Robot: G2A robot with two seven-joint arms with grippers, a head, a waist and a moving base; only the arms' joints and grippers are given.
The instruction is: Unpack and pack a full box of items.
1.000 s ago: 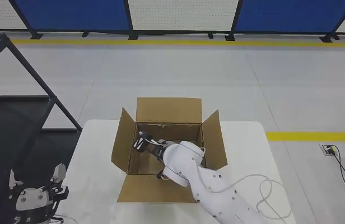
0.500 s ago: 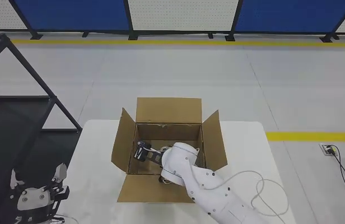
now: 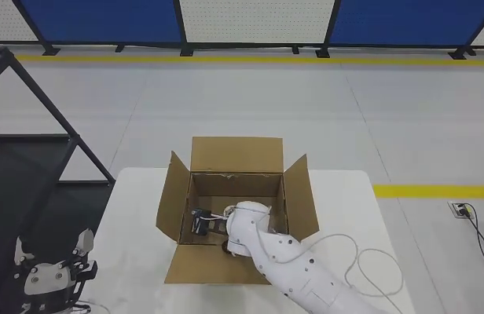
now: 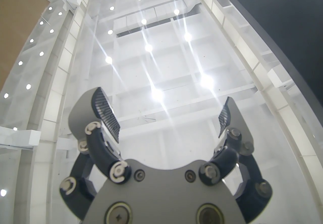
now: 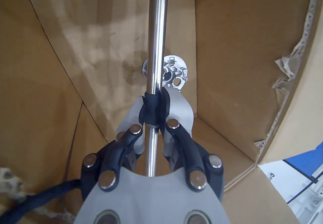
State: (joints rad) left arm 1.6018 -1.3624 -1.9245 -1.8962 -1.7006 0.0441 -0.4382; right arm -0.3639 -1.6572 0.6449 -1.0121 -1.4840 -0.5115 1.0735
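While the right wrist view shows a metal flange (image 5: pixel 174 75) on the floor of the open cardboard box (image 5: pixel 239 33), the right gripper (image 5: pixel 154 106) inside clamps a steel rod (image 5: pixel 157 20). The left gripper (image 4: pixel 166 114) has its jaws apart.

An open cardboard box (image 3: pixel 236 154), flaps spread, sits at the centre of the frame. Inside it, a polished steel rod (image 5: pixel 157 33) crosses over a small round metal flange (image 5: pixel 178 72) lying flat beside one wall.

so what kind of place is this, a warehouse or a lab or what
Likely a robotics test hall, not a home: a broad pale floor with yellow tape lines, blue and white partition panels at the far side, and one white table bearing an open cardboard box.
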